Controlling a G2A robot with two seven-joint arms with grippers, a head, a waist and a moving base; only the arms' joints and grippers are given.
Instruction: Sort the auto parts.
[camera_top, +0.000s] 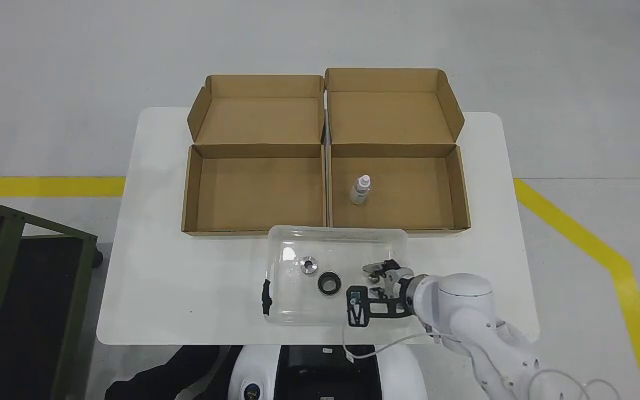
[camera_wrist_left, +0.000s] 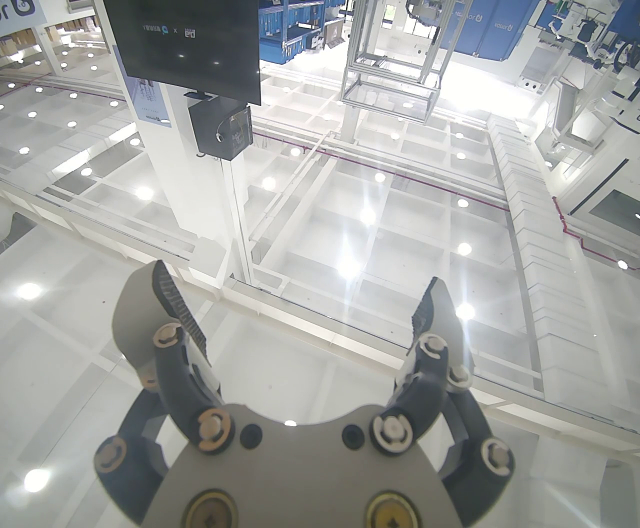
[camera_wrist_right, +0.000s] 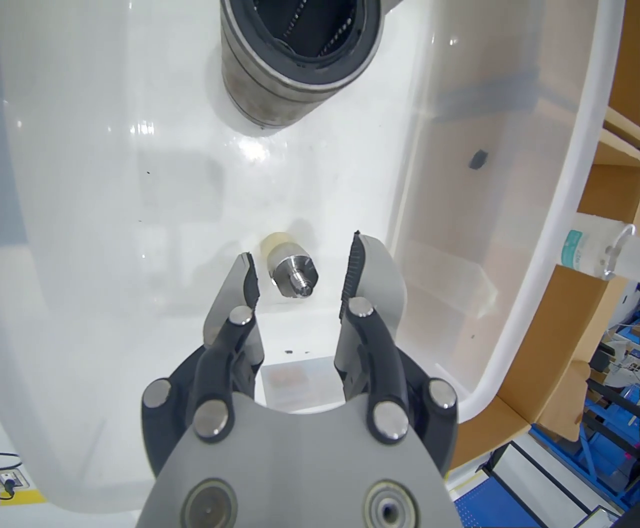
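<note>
One clear plastic bin (camera_top: 337, 236) on the white table (camera_top: 170, 290). Behind the bin, side by side with lids folded back, two containers: a left cardboard box (camera_top: 255, 195) and a right cardboard box (camera_top: 425, 195). One small white bottle (camera_top: 360, 188), upright in the right cardboard box, just beyond the bin's far wall. Three parts plainly countable on the bin's floor: one round silver metal ring (camera_top: 308, 266) in the bin's left half, one linear bearing (camera_top: 329, 284) just beside it, nearer the bin's middle, and one threaded metal fitting in the right half. Small and plain from above, far richer from the right wrist: hexagonal body, threaded tip and cream-coloured base on the fitting (camera_wrist_right: 292, 277), grooved steel sleeve and black end ring on the bearing (camera_wrist_right: 300, 55), plus a label on the bottle, past the bin's rim. Right arm bent in over the bin's near right corner, right gripper (camera_top: 352, 305) down inside the bin and pointing toward its left end. Jaws parted, toothed fingers (camera_wrist_right: 370, 280) framing the fitting with no contact on either side. Cannot tell how far short of it. Left gripper (camera_wrist_left: 297, 280) turned up toward the ceiling (camera_wrist_left: 400, 210), away from the bin, jaws spread wide.
</note>
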